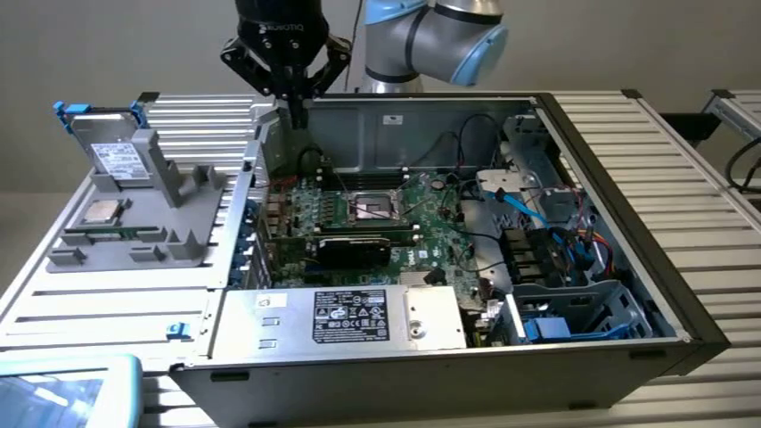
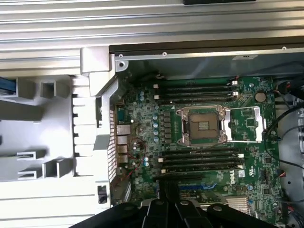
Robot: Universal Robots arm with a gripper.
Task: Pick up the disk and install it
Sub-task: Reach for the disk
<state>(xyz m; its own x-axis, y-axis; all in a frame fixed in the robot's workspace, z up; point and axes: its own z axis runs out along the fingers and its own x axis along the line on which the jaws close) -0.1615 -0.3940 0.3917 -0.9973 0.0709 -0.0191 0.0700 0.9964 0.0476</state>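
a big open computer case (image 1: 356, 383) lies on a metal table with ribs (image 1: 696, 160). the blue and grey robot arm (image 1: 440, 36) reaches in from the far side of the case. inside the case is a green board (image 1: 405, 241), and the wrist view looks straight down on the same board (image 2: 142, 142). near the front wall of the case sits a silver box (image 1: 345, 316) with a black label. on the exterior view's left, outside the case, is a grey holder (image 1: 178, 232) with slots. the disk (image 1: 117, 156) stands up on its edge in the far part of that holder, with its white label facing out and its blue frame poking up at the top. the black gripper (image 1: 294, 109) hangs over the far left corner of the case, well apart from the disk. its fingers are pressed together and there is nothing in them. they also show at the edge of the wrist view (image 2: 171, 202). a small square silver chip (image 1: 102, 212) lies flat on the holder, just in front of the disk.
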